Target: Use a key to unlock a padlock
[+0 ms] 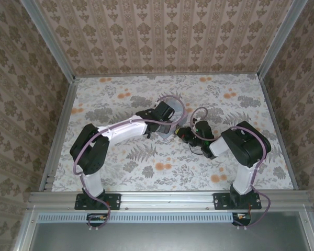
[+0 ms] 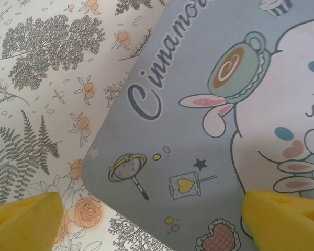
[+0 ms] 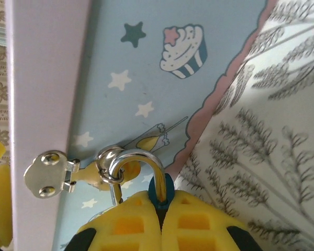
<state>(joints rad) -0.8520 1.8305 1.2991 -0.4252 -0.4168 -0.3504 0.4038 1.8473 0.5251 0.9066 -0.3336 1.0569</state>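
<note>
The padlock [image 3: 160, 188] hangs by its shackle from the clasp [image 3: 48, 173] on the blue box [image 2: 188, 130], its body clenched between the fingers of your right gripper [image 3: 161, 209]. Your left gripper [image 2: 153, 217] hovers spread wide and empty over the box's printed face. Hold the lock steady without dragging on the clasp, keeping the keyhole reachable for the key.

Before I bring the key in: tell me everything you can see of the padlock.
The padlock is small, with a teal body almost hidden between the shut yellow fingers of the right gripper, which clamps it. Its shiny silver shackle arches out of the body and passes through the metal loop of the hasp on the pale blue box. Locked or not cannot be told.
</note>
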